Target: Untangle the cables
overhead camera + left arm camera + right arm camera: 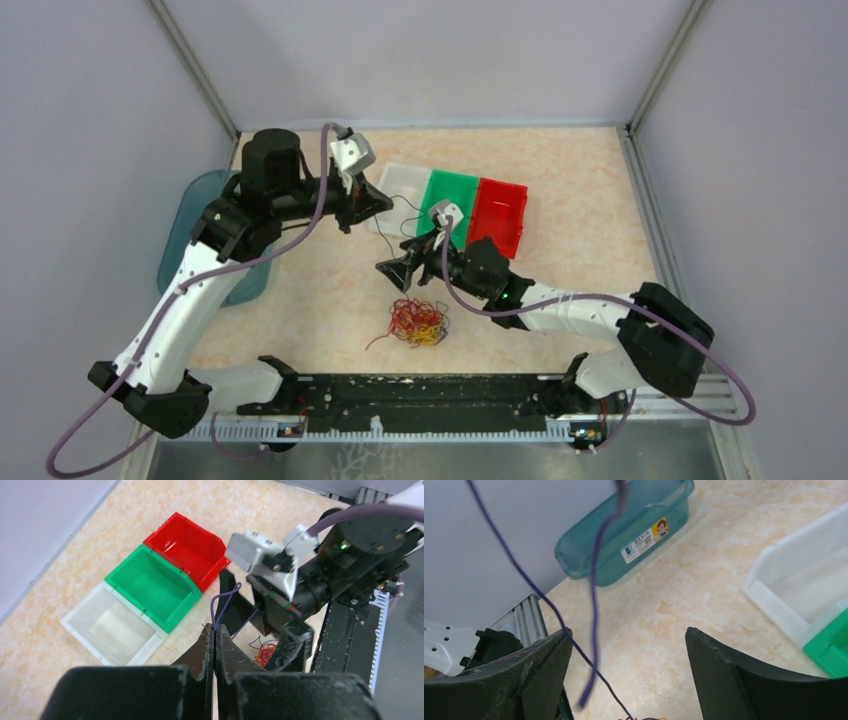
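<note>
A tangle of red, orange and yellow cables (415, 322) lies on the table in front of the arms; it also shows in the left wrist view (265, 654). My left gripper (378, 203) is raised above the table and shut (215, 628) on a thin purple cable (223, 604). The cable runs down to the tangle. My right gripper (398, 270) is open above the tangle. In the right wrist view the purple cable (594, 580) hangs between the open fingers (628, 635), close to the left finger (539, 665); I cannot tell whether it touches it.
Three bins stand in a row at the back: white (402, 187), green (450, 200) and red (500, 212). A teal basin (190, 225) sits at the left wall, partly under the left arm. A black rail (420, 392) runs along the near edge.
</note>
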